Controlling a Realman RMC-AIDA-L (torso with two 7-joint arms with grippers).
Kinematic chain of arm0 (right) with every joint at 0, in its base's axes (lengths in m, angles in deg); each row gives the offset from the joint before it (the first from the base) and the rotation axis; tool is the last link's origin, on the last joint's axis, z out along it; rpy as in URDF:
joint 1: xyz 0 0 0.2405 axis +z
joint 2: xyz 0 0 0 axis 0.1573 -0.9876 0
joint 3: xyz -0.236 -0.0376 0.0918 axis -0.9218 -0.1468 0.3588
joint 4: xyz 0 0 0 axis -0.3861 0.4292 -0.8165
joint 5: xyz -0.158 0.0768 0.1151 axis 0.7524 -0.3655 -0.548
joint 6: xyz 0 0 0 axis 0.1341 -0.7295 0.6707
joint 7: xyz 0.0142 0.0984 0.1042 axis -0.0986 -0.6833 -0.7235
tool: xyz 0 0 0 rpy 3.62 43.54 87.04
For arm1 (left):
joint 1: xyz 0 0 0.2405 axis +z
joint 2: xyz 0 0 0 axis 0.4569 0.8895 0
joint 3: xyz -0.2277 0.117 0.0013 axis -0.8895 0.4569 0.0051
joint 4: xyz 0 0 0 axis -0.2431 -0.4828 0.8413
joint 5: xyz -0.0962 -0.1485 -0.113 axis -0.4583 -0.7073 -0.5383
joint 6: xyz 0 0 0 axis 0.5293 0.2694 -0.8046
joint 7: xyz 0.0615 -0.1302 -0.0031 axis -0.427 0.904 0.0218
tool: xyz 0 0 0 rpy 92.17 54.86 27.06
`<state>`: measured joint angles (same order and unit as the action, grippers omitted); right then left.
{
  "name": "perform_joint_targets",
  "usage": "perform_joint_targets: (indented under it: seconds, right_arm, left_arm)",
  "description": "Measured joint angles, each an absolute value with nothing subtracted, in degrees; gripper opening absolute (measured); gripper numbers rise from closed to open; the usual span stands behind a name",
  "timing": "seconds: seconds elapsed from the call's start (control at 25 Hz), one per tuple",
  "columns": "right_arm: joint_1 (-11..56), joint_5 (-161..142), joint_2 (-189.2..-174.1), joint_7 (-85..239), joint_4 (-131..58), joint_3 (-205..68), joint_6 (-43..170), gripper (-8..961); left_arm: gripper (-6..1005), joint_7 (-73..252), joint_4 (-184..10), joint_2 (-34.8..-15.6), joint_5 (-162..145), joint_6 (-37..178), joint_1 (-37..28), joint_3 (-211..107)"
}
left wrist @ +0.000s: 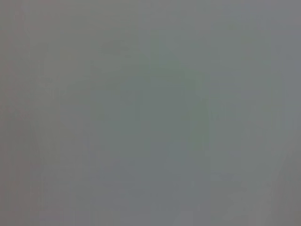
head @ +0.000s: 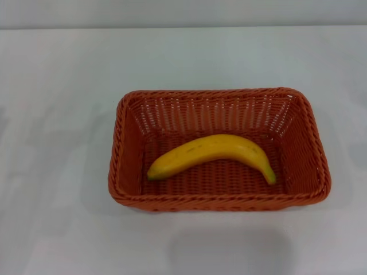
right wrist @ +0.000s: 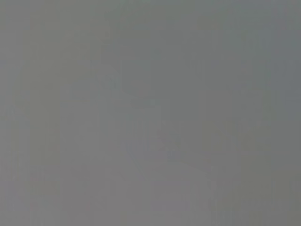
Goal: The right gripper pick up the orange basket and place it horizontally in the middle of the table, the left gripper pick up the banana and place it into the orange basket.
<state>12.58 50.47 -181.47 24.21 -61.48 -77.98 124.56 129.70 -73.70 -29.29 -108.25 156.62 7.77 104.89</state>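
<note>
Head view: orange basket (head: 218,197) sits on the white bench (head: 57,86), roughly mid-scene, long side running left to right, open side up. All four woven walls visible; braided rim intact all round. The far wall is seen from inside, the near wall shows mostly its rim.

Banana (head: 212,154) lies inside the basket, flat on the woven floor, lengthwise left to right. Its curve arches toward the far side. Left end, with a greenish tinge, lies close to the left wall toward the near corner. Right end tapers to a greenish tip close to the right wall. A few small dark flecks on the skin near the middle. It lies below the rim all along.

Bench surface around the basket is plain white; a soft shadow lies on it near the front edge, just near of the basket. Far edge of the bench meets a pale wall.

Left claw and right claw: neither appears in the head view. Both wrist views show only a flat grey field, nothing distinguishable. Whether either claw is released or clenched: cannot tell, as neither is in sight.
</note>
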Motion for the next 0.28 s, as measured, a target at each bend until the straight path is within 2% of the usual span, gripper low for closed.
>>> perform_joint_targets:
  seconds: [0.28]
  right_arm:
    - [13.2, 50.5, -181.49, 24.4, -61.4, -78.0, 123.6, 741]
  left_arm:
    - [892, 129.6, -73.5, -29.21, -108.9, 155.7, 7.6, 104.9]
